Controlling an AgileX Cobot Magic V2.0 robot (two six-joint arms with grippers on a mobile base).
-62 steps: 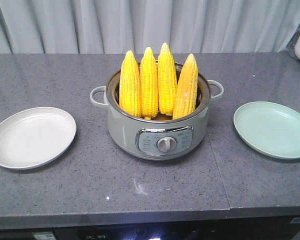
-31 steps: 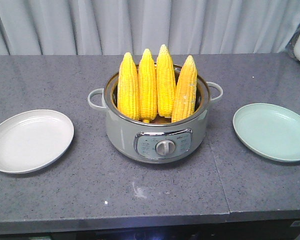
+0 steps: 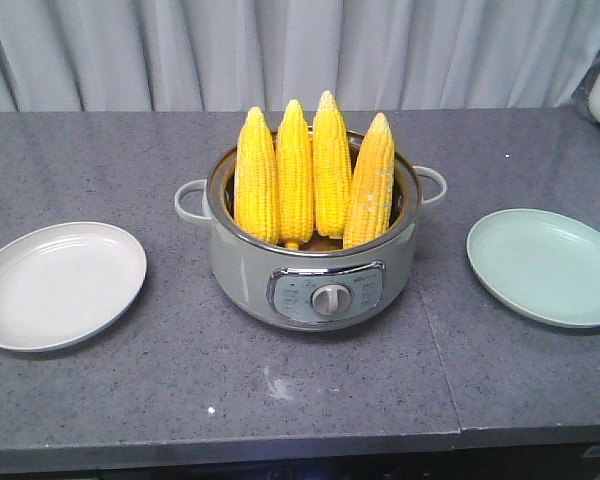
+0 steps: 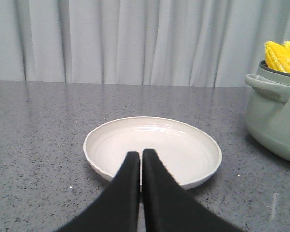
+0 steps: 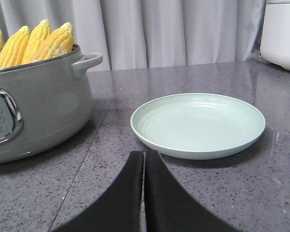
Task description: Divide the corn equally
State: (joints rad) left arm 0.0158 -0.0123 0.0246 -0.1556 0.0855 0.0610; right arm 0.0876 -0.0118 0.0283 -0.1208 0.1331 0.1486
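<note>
Finds the corn (image 3: 310, 175), four yellow cobs, standing tips-up side by side in the grey-green cooker pot (image 3: 315, 275) at the middle of the counter (image 3: 280, 400), leaning toward its far wall. Flanked, well apart, by a white plate (image 3: 60, 285) on the left and a pale green plate (image 3: 545, 265) on the right, both bare. Reads as the very start: no cob lifted yet, two owed to each plate. Shows the left gripper (image 4: 141, 162) low at the near edge of the white plate, fingers pressed together and holding nothing; likewise the right gripper (image 5: 144, 162) just short of the green plate, closed and empty-handed. Calls next for spreading the fingers, rising above the pot rim and closing on an outer cob. Against a second ago: cobs, pot and plates arranged alike, only sitting slightly lower in the front view, probably a small camera shift.
</note>
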